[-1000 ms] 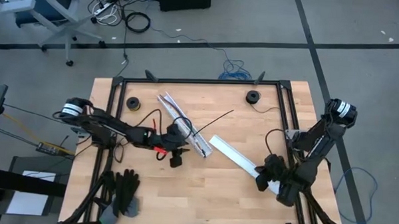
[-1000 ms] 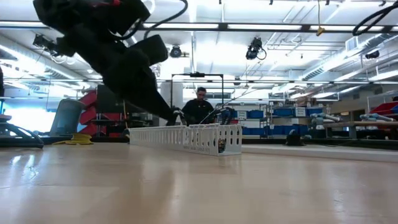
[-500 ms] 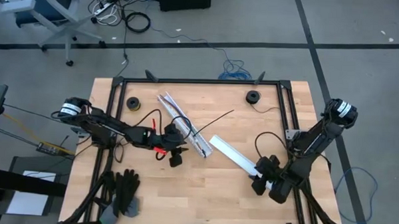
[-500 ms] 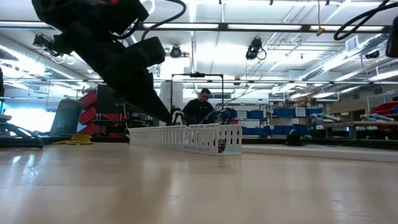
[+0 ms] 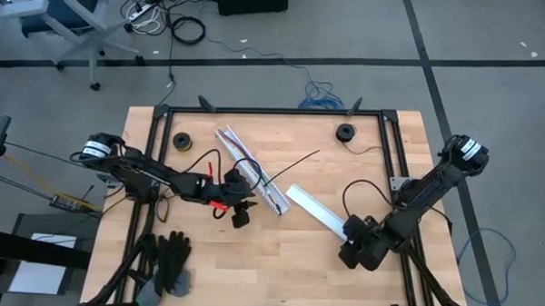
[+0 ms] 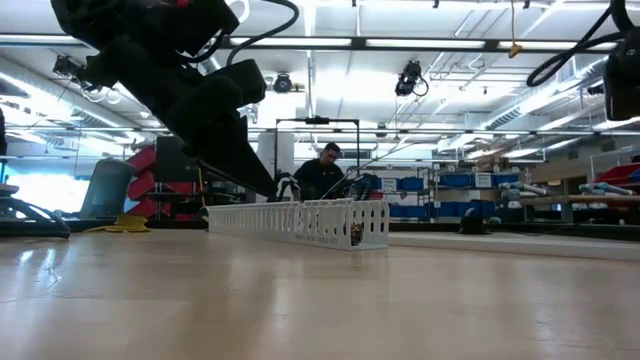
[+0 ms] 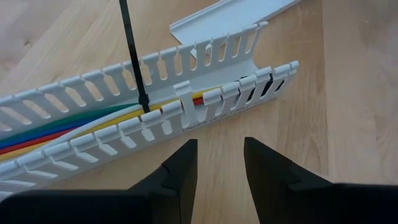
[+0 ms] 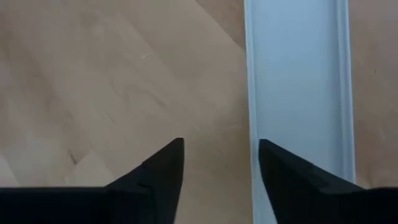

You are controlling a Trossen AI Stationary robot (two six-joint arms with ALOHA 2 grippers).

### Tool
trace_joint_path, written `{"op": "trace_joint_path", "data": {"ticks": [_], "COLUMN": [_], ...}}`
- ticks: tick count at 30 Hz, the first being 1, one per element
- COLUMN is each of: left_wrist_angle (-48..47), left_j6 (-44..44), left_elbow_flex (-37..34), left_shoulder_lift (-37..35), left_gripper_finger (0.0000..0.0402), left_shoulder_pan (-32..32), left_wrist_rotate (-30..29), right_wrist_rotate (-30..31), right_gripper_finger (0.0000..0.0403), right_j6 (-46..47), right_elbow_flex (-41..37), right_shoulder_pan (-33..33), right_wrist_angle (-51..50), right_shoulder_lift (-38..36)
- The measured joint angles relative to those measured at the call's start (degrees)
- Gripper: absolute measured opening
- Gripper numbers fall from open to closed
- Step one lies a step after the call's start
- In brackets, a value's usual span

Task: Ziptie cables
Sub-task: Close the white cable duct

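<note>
The cables (image 7: 68, 124), green, yellow, red and blue, lie side by side inside a white slotted channel (image 5: 254, 170) on the table's middle left. A black zip tie (image 7: 132, 59) is looped round them, and its long tail (image 5: 295, 163) sticks out toward the far right. My left gripper (image 7: 219, 165) hangs open just in front of the channel's near wall, with bare table between its fingers. My right gripper (image 8: 221, 165) is open above the near end of a flat white cover strip (image 8: 298, 93), whose edge lies under one finger.
Two small black spools (image 5: 182, 143) (image 5: 346, 132) sit near the far edge. Black gloves (image 5: 169, 258) lie at the near left corner. A black frame rail (image 5: 274, 111) borders the table. Bare wood lies between the channel and the near edge. A person (image 6: 325, 170) stands beyond the table.
My right gripper has shifted slightly toward the table's near edge and turned at the wrist, and now sits over the near end of the cover strip. The strip, the channel and the cables lie where they were.
</note>
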Motion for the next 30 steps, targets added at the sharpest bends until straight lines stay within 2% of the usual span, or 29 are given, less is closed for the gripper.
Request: {"op": "trace_joint_path", "data": {"ticks": [6, 10, 15, 18, 25, 30], "left_wrist_angle": [0.0, 0.2, 0.4, 0.5, 1.9, 2.0], "left_j6": [-0.3, -1.2, -2.2, -2.7, -2.7, -2.7], "left_elbow_flex": [0.0, 0.0, 0.0, 0.0, 0.0, 0.0], "left_shoulder_lift": [0.0, 0.0, 0.0, 0.0, 0.0, 0.1], "left_gripper_finger": [0.0106, 0.0106, 0.0106, 0.0106, 0.0106, 0.0106], "left_shoulder_pan": [-0.5, -1.2, -2.0, -2.5, -3.6, -4.3], "left_wrist_rotate": [0.0, -0.2, -0.8, -0.8, -1.1, -1.4], "right_wrist_rotate": [-5.3, -3.8, -3.1, -2.6, 6.0, 15.7], "right_gripper_finger": [0.0116, 0.0076, 0.0009, 0.0005, 0.0001, 0.0], "right_j6": [-1.7, -4.9, -5.8, -5.9, -2.3, 1.0], "right_elbow_flex": [1.0, 3.8, 6.1, 6.7, 6.1, 6.4], "right_shoulder_pan": [-1.0, -0.8, -1.7, -2.1, -1.6, 0.1], "right_wrist_angle": [2.2, 3.4, -0.1, -1.3, -2.0, 0.0], "right_shoulder_lift": [7.8, 12.4, 13.0, 13.1, 10.9, 4.8]}}
